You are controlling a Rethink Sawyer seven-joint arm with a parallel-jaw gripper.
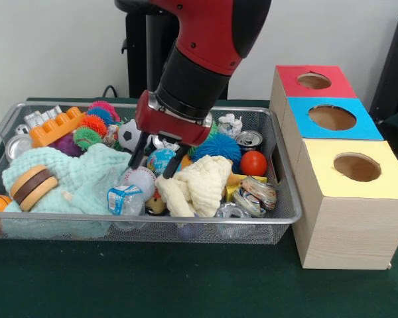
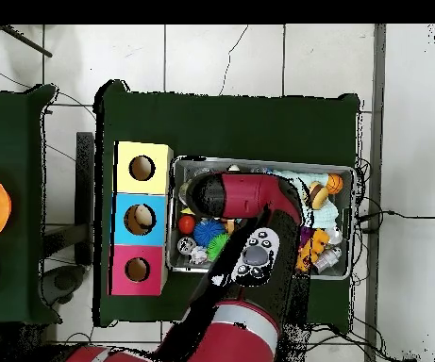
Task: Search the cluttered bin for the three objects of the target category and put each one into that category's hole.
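Just below pincer (image 1: 155,160) fingers, white baseball, in bin (image 1: 285,199)

You have a wire mesh bin (image 1: 288,199) heaped with mixed clutter: a red ball (image 1: 253,163), a blue spiky ball (image 1: 219,146), a small soccer ball (image 1: 127,134), crushed cans (image 1: 249,139) and cloths (image 1: 200,185). Just beside it stands a row of three wooden boxes, each with one round hole on top: red (image 1: 314,81), blue (image 1: 332,118) and yellow (image 1: 357,167).

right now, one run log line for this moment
pincer: open, down in wire bin | above: white baseball | holding: nothing | boxes' holes: nothing seen inside
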